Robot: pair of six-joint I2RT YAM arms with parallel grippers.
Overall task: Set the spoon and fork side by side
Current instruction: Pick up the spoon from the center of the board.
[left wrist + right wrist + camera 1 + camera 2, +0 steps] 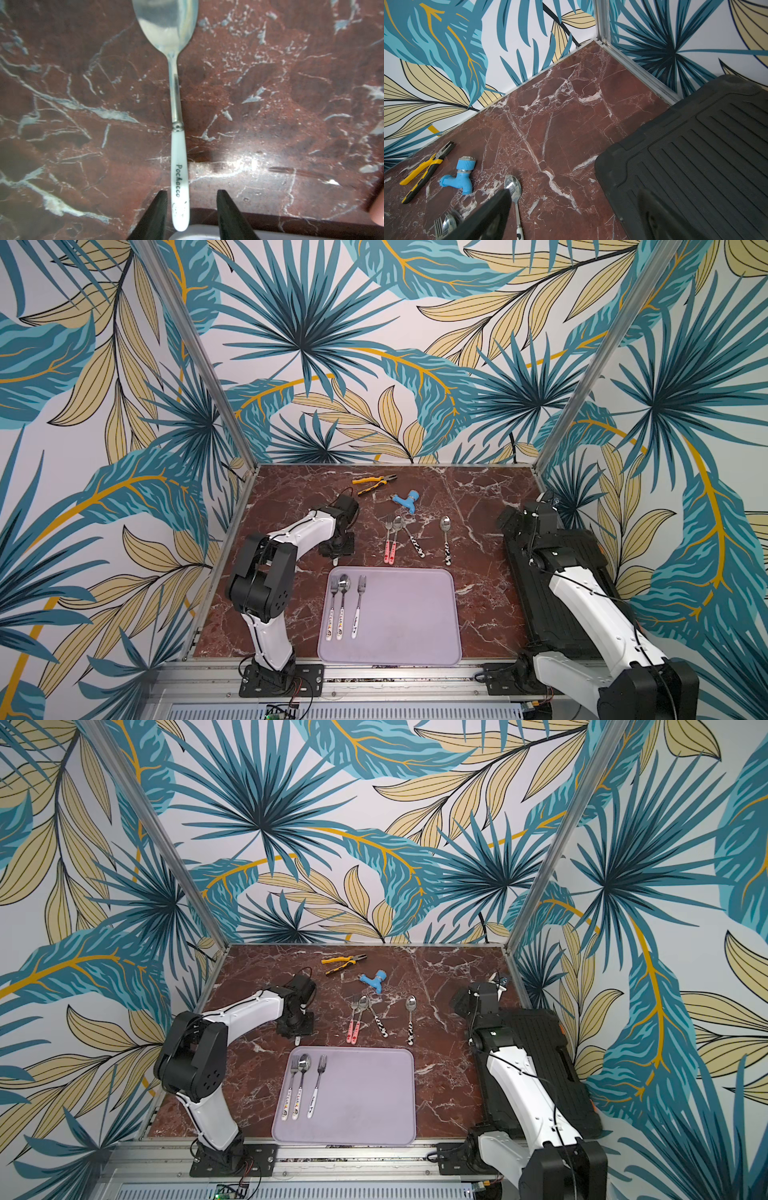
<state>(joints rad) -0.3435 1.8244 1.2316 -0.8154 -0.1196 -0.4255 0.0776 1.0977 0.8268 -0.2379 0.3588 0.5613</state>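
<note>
Left claw [192, 193] is half spread and released, clenching nothing. Its fingers [158, 214] straddle the tail end of the steel spoon with the white ceramic handle [179, 155]. One finger sits right at the handle, the other stands apart with bare surface between. Spoon looks to lie flat on the red-brown marble counter [291, 104], bowl pointing away from the claw, handle tip just short of the rim of the lilac plastic tray [415, 614]. I read the straddle as set on the thick ceramic part because that pinches surer than the thin steel neck. Jaws run across the handle, so closing should catch it square.

On the tray, toward the left arm's side, a fork and spoon pair with printed white handles [343, 585] lies side by side, done I'd say. Just beside it sits a lone steel fork with a white handle [359, 605], bare tray on its far side. My guess: that gap is where this spoon goes.

Right claw [574, 193] is spread wide, empty, hanging at the edge of the black ribbed plastic case [695, 155], well apart from the cutlery, likely kept clear of the left arm's path.

Farther back on the counter: pink-handled fork and spoon [388, 547], cow-print spoon [446, 543], yellow-handled pliers [374, 483], blue plastic tap [405, 502]. None touched; clutter, I judge.
</note>
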